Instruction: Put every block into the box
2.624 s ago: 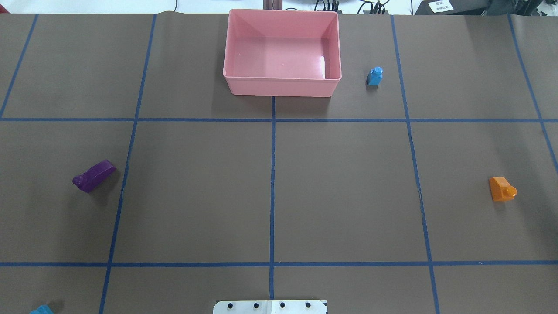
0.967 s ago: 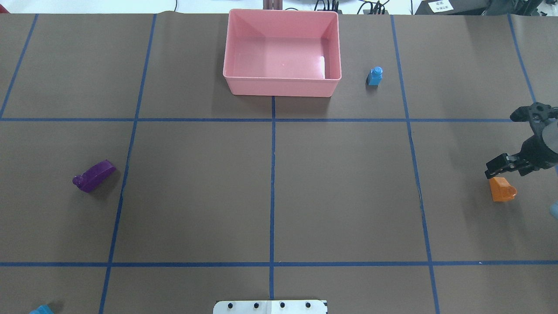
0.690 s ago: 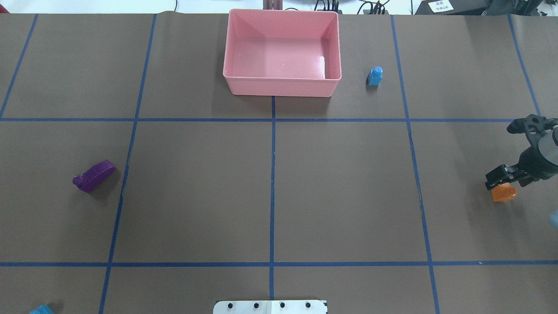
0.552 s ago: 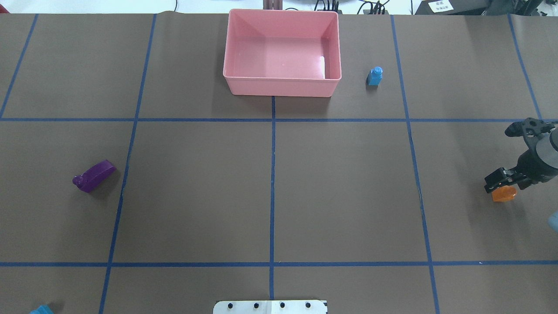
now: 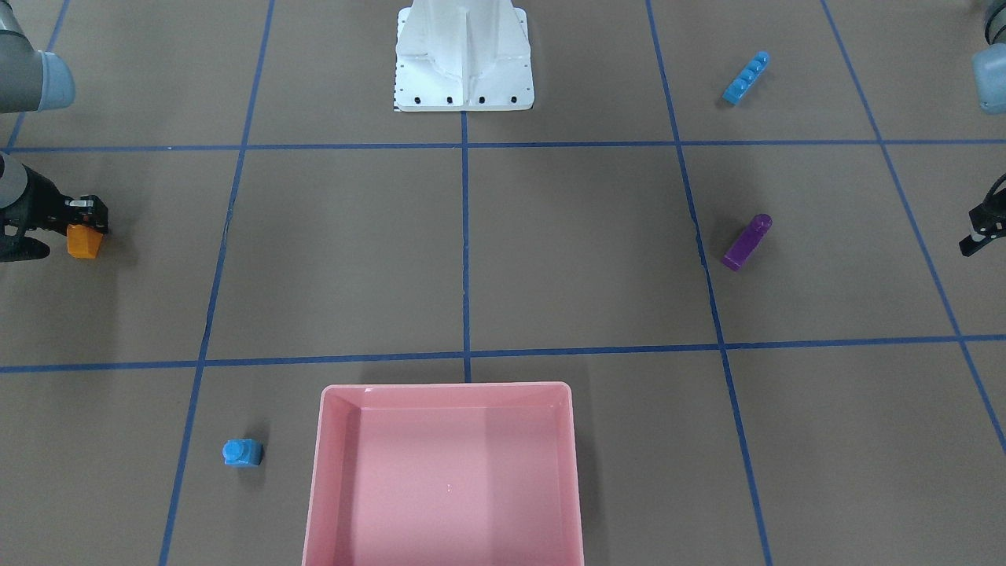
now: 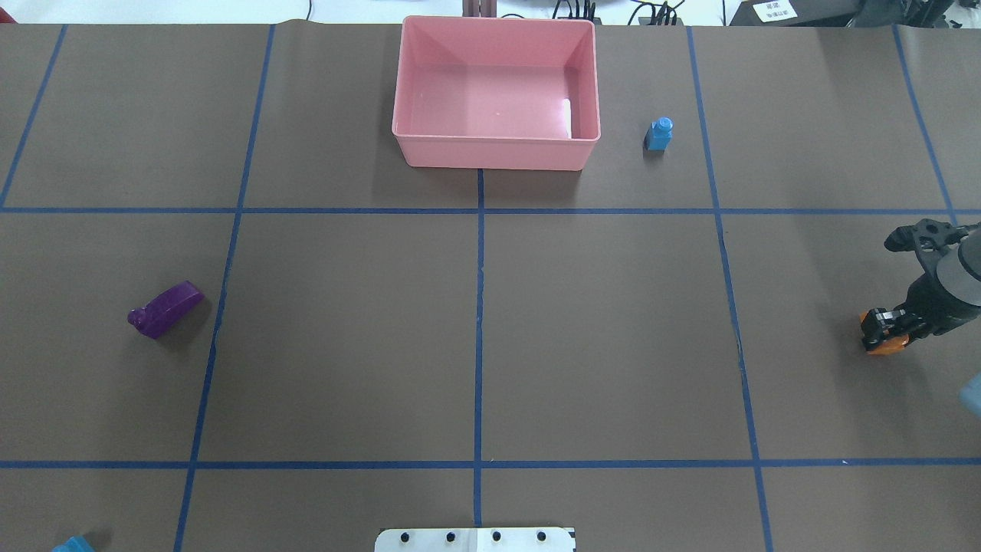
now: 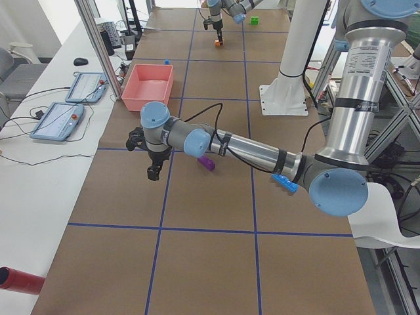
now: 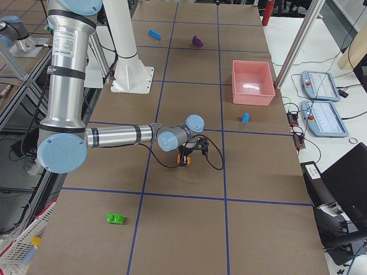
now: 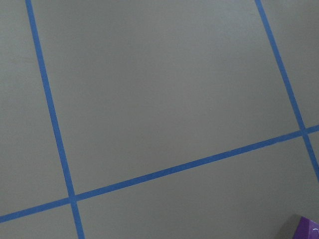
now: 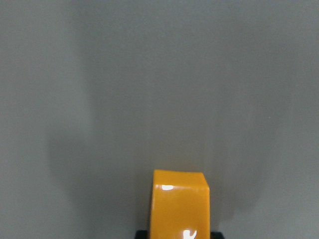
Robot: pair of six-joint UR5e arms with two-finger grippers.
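- The right gripper (image 6: 883, 328), absent from the overhead view a few seconds ago, is now sitting low over the orange block (image 6: 887, 345) close to the worktop's (image 6: 613, 345) right edge. Its jaws, spread wide a second ago, are now closing around the block's sides.
- The right wrist view is showing something dark beside both lower flanks of the block, but the grasp is not yet made. The block is not leaving the surface yet.
- This is putting the first pick under way, and the carry to the box (image 6: 494, 153) is, by my judgement, coming next.
- The left gripper (image 5: 981, 232) is hanging by the left edge, near the purple block (image 6: 165, 309), which is lying unmoved. This gripper is wide open.
- The box is standing at the middle of the far edge and is holding no blocks; only a pale glare is showing on its floor.
- The small blue cube (image 6: 659, 134) is sitting near the box's right side, apart from it and unmoved.
- The long blue bar (image 5: 745, 79) is lying toward the near left corner, and the green block (image 8: 117, 218) toward the near right corner.
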